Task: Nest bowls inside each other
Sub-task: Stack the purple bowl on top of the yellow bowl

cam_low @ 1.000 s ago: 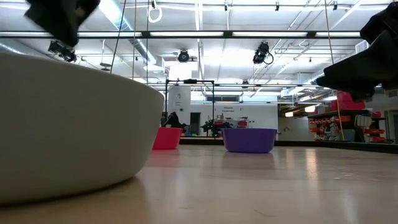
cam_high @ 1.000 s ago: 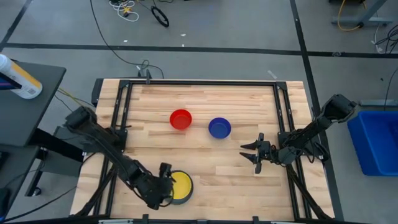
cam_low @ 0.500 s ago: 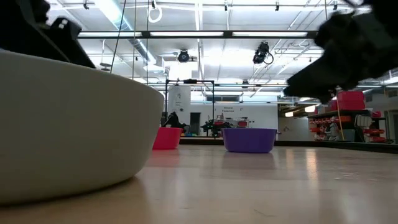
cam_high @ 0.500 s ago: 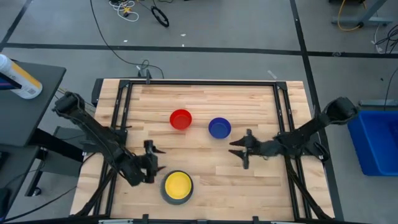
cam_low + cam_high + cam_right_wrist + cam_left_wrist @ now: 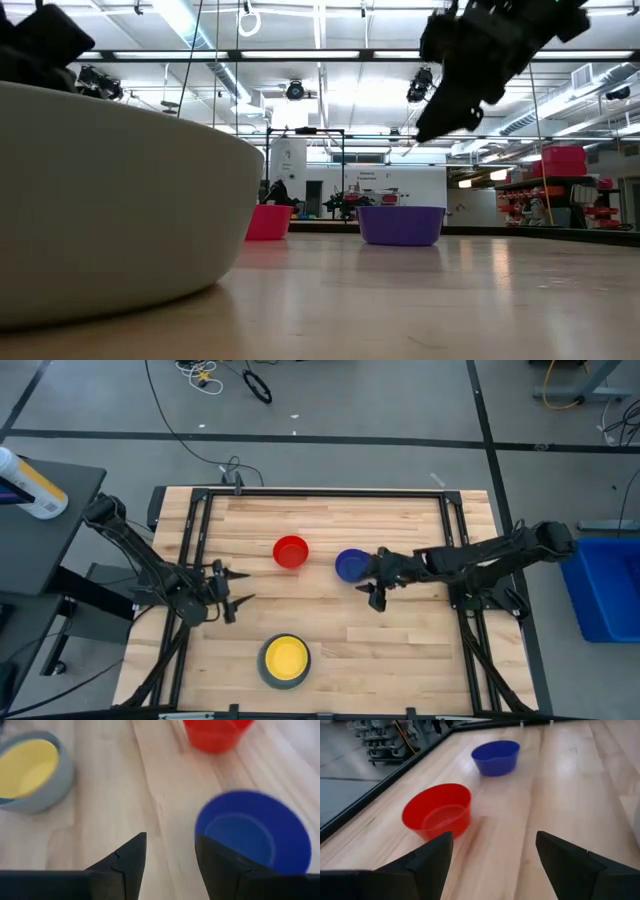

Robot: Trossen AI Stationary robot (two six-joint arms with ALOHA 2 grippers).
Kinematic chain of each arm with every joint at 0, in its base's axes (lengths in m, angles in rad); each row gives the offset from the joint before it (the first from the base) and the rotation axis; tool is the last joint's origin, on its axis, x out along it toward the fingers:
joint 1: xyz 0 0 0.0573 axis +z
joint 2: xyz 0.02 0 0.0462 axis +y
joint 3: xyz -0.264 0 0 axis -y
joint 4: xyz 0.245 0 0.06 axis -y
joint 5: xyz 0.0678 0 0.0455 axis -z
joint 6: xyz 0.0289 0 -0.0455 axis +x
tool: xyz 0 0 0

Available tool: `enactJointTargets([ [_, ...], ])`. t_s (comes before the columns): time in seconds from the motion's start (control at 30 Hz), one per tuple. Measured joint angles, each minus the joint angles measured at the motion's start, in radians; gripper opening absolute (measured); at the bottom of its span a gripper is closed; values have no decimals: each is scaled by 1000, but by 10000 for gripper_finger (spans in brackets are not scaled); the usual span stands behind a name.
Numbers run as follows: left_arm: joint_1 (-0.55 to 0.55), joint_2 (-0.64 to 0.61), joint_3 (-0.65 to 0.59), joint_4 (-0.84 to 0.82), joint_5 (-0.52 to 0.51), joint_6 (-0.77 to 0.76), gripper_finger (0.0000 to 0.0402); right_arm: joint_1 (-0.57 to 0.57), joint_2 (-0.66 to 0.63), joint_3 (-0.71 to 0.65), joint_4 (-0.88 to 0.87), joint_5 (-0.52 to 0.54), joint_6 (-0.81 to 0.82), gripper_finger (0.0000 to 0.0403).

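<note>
A red bowl (image 5: 291, 551) and a dark blue bowl (image 5: 351, 565) stand side by side on their bases at the middle of the wooden table. A yellow bowl (image 5: 286, 657) sits nested inside a pale grey bowl (image 5: 266, 671) near the front edge. My right gripper (image 5: 368, 592) hovers open just beside the blue bowl (image 5: 250, 832), on its near right side, touching nothing. My left gripper (image 5: 238, 596) is open at the table's left, its fingers pointing toward the red bowl (image 5: 437, 812), with nothing between them.
Black metal rails (image 5: 196, 530) frame the table's left, far and right sides. Bare wood (image 5: 400, 650) lies between the bowls and the front right. In the low view the grey bowl (image 5: 110, 200) fills the left foreground.
My left gripper has drawn back from the grey and yellow bowls toward the table's left and far side, staying open and tipping toward level. My right gripper has swung from the right edge toward the blue bowl. The bowls have not moved.
</note>
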Motion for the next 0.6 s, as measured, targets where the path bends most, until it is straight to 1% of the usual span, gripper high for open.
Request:
enactJointTargets([
  [0.13,0,-85,-68,51,-12,29,295,-42,88,-2,24,-60,10,179],
  [0.27,0,-138,-110,51,-46,37,295,-75,202,-2,103,-117,-2,179],
  [0.47,0,-170,-134,51,-58,39,295,-116,342,43,108,-134,-39,179],
  [0.6,0,-171,-134,51,-57,46,295,-126,371,69,106,-135,-58,177],
])
